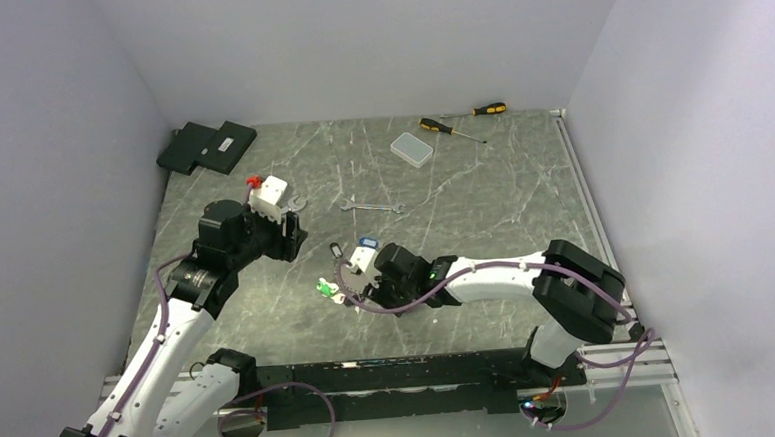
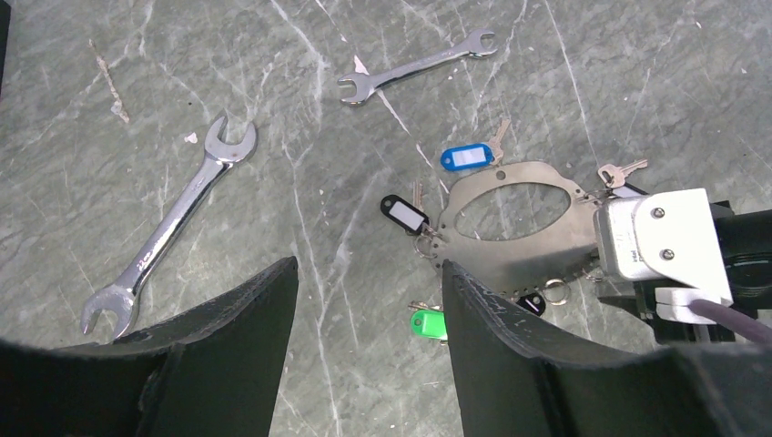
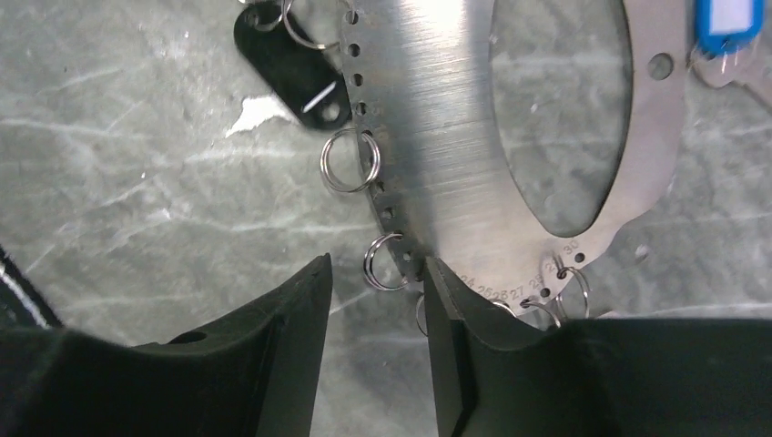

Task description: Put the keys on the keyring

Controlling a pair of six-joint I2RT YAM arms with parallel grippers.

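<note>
The keyring (image 2: pixel 510 257) is a flat pale grey metal loop lying on the marble table, with small split rings (image 3: pixel 350 162) through holes along its edge. Around it lie keys with a blue tag (image 2: pixel 466 157), a black tag (image 2: pixel 403 215) and a green tag (image 2: pixel 426 324), plus a bare key (image 2: pixel 622 173). My right gripper (image 3: pixel 376 264) is open and low at the loop's edge. One fingertip (image 3: pixel 437 291) overlaps the plate, and a split ring sits between the jaws. My left gripper (image 2: pixel 364 273) hovers open and empty to the left of the loop, beside the green tag.
Two silver spanners (image 2: pixel 168 232) (image 2: pixel 419 66) lie left of and behind the keys. A clear plastic box (image 1: pixel 412 148) and two screwdrivers (image 1: pixel 449 128) (image 1: pixel 490 108) are at the back. Black flat items (image 1: pixel 207 146) sit in the back left corner. Walls enclose the table.
</note>
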